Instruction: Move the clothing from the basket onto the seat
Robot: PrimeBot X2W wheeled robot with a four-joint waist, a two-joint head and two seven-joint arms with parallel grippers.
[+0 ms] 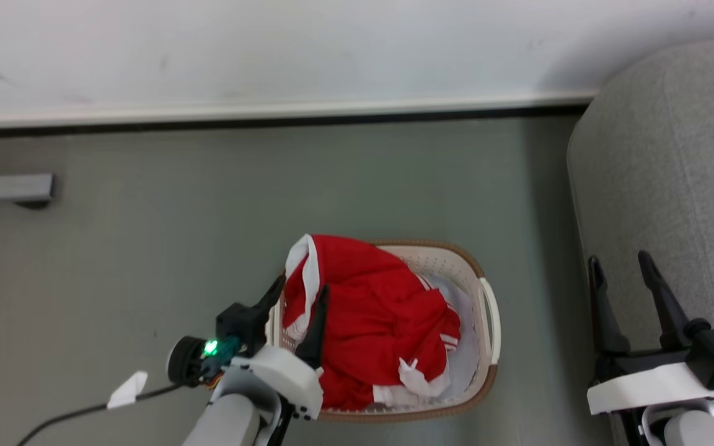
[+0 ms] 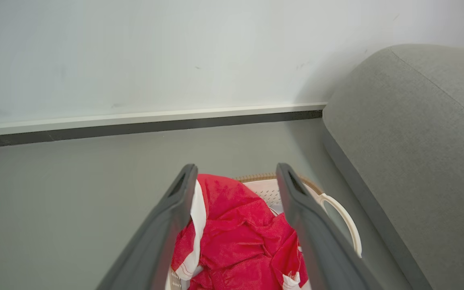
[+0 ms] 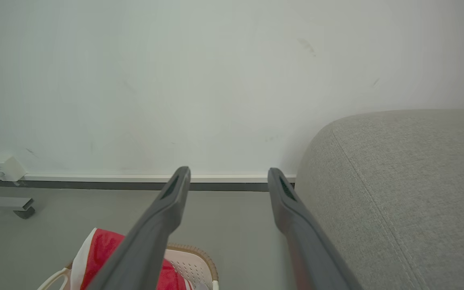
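**Red fabric could be pinched together with the basket rim**

Red clothing [image 1: 369,310] is heaped in the basket [image 1: 463,255], which stands on the floor [image 1: 146,217] at the lower middle of the head view. One white-trimmed fold is draped over the basket's left rim. The seat [image 1: 661,155] is at the right edge of the frame, apart from the basket across a strip of floor.

The left tool [image 1: 301,287] is held wide open with nothing in it. One finger is seen over the left rim and the other over the red heap. Whether either finger touches the fabric cannot be told. The right tool [image 1: 618,259] is likewise spread and empty, low at the right against the seat's front.

Several failures are judged possible from here:

- **Rim caught:** If the left tool is shut where it stands, the rim may be caught along with the draped fold. The whole basket would then be tipped or dragged.
- **Thin grip:** If only a thin fold is taken, the slippery fabric may be pulled out of the grip during the lift.
- **Snag or drop:** A low carry towards the seat may let the trailing fabric snag on the far handle or be dropped on the floor between.
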